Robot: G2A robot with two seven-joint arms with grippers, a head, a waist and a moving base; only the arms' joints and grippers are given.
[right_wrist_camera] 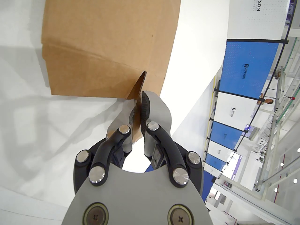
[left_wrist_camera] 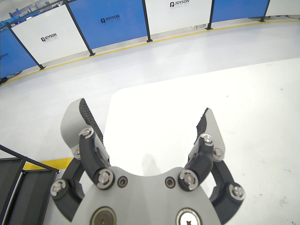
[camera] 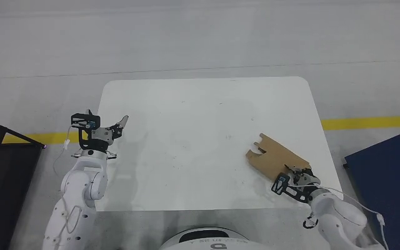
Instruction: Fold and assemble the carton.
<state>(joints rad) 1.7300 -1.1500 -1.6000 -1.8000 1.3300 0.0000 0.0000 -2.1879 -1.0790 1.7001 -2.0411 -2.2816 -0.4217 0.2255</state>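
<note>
A flat brown carton (camera: 277, 156) lies on the white table (camera: 200, 125) near its right front corner, slanting away from that corner. My right gripper (camera: 299, 179) is at the carton's near end, shut on a raised flap (right_wrist_camera: 137, 108) of the carton (right_wrist_camera: 107, 31); the flap stands on edge between the pads. My left gripper (camera: 119, 125) hovers over the table's left edge, open, with nothing between its fingers (left_wrist_camera: 90, 122).
The table's rounded far-left corner (left_wrist_camera: 117, 94) lies just beyond the left gripper. A dark frame (camera: 15, 156) stands on the floor left of the table. A yellow floor line (camera: 356, 123) runs past both sides. A blue object (camera: 378, 175) sits at the right.
</note>
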